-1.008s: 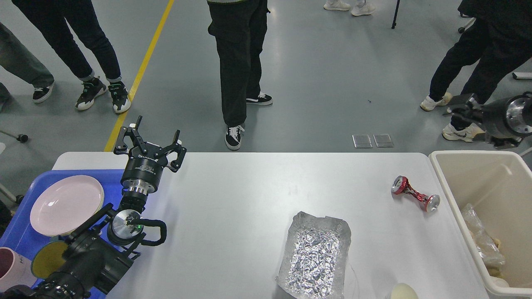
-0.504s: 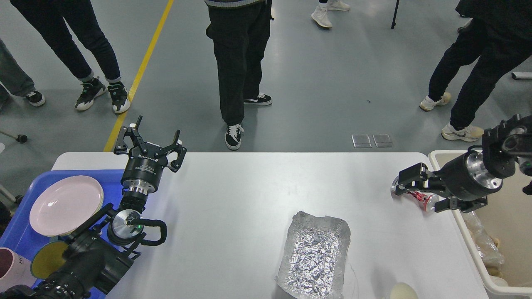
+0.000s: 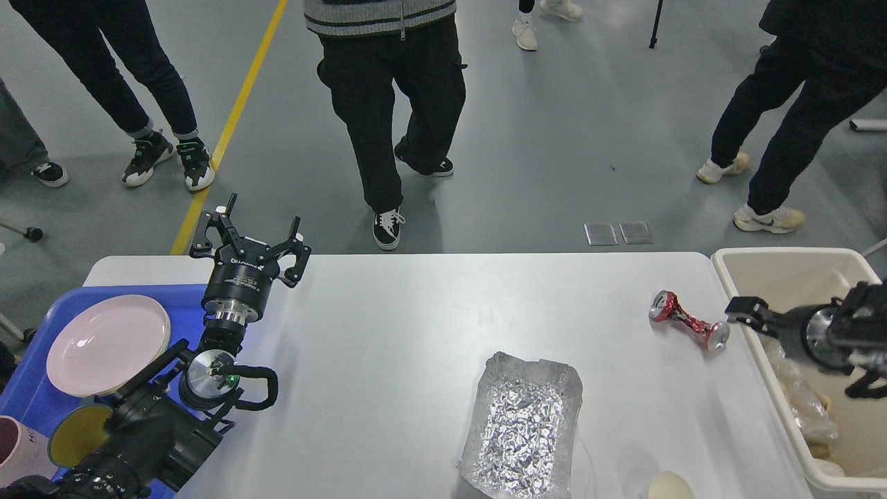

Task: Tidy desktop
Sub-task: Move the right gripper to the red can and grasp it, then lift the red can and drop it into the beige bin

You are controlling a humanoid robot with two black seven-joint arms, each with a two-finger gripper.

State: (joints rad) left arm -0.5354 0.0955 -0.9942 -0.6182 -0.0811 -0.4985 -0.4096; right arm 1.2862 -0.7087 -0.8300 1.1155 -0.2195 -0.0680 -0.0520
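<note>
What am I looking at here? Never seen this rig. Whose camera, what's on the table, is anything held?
This is a single view from a humanoid robot's own head, looking forward and down at the large white rectangular desktop, which it is meant to tidy. Both black arms are its own. The left gripper is raised over the table's far left edge, jaws spread, holding nothing. The right gripper is blurred over the beige plastic bin, so whether its jaws are open or closed is unclear, but it looks empty. On the desktop lie a crushed red drink can and a crumpled silver foil tray. A blue plastic tray on the left carries a pink round plate.
</note>
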